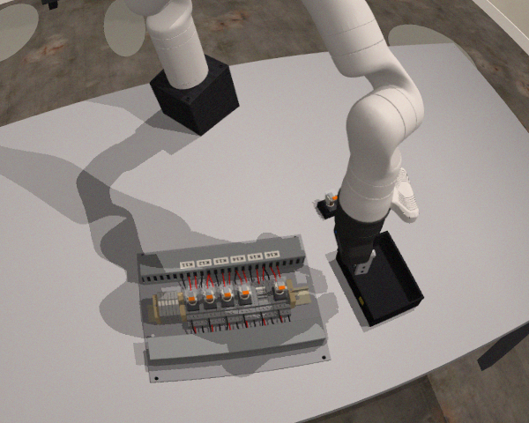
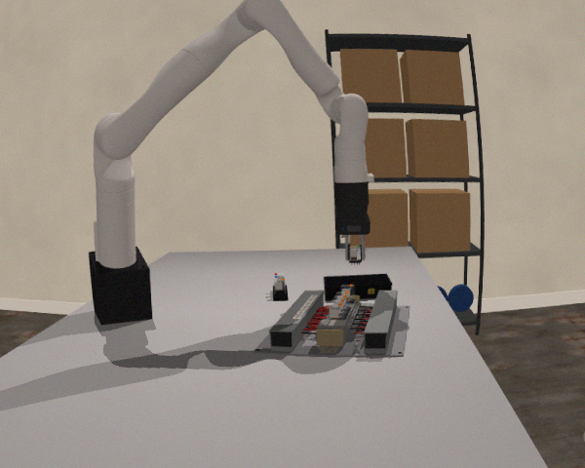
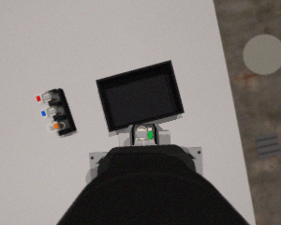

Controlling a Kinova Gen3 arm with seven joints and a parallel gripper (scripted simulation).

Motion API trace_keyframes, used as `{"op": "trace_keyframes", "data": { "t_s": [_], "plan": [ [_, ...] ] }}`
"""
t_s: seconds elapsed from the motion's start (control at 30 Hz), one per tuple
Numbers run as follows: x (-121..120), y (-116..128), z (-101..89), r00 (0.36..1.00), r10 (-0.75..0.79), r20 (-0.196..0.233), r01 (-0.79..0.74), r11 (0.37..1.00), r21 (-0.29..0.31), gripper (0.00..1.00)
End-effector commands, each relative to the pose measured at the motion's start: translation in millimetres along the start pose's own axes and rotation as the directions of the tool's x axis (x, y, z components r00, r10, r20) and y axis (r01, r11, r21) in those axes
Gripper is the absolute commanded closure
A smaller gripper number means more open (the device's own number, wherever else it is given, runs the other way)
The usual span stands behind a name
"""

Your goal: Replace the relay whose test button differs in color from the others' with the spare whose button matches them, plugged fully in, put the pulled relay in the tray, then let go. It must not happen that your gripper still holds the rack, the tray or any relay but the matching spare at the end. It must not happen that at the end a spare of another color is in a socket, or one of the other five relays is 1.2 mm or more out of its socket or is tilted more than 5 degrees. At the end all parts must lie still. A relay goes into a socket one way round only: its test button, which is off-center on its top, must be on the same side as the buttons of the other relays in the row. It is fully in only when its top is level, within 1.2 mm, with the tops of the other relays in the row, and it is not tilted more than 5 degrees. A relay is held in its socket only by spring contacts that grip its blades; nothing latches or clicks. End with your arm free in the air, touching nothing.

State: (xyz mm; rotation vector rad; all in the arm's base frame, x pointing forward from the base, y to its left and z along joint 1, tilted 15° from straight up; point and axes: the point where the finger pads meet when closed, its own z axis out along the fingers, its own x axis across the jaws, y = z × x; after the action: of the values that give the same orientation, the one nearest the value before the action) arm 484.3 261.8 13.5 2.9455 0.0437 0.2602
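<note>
The black two-finger gripper (image 3: 144,136) was clenched on the small clear relay with the green test button (image 3: 145,134), hanging high over the near rim of the open black rectangular tray (image 3: 175,91). Released from such a height, the relay could bounce or tip out (nothing cushions the tray floor, by the look of it). At ten o'clock from the tray stood the black spare holder (image 3: 66,117) with three relays. The pale grey table (image 2: 192,403) carried everything; beyond it stood a black metal shelf rack (image 2: 468,75) against a beige wall (image 2: 207,151).
</note>
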Motion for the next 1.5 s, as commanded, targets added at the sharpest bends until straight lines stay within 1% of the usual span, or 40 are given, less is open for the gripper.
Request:
{"op": "trace_keyframes", "data": {
  "t_s": [0.0, 0.43, 0.5, 0.53, 1.0, 1.1, 1.47],
  "plan": [
    [1, -6, 0.4, 1.000, 0.000, -0.002, 0.000, 1.000, 0.001, 1.00],
    [-3, -56, 12.9, 1.000, -0.008, 0.000, 0.008, 1.000, -0.003, 1.00],
    [-3, -56, 12.9, 1.000, -0.008, 0.000, 0.008, 1.000, -0.003, 1.00],
    [-1, -54, 9.4, 1.000, 0.000, -0.002, 0.000, 1.000, 0.002, 1.00],
    [-6, -81, 20.8, 1.000, -0.008, 0.000, 0.008, 1.000, -0.003, 1.00],
    [-5, -79, 18.0, 1.000, -0.004, -0.001, 0.004, 1.000, 0.000, 1.00],
    [-6, -74, 19.0, 1.000, -0.008, 0.000, 0.008, 1.000, -0.002, 1.00]
  ]
}}
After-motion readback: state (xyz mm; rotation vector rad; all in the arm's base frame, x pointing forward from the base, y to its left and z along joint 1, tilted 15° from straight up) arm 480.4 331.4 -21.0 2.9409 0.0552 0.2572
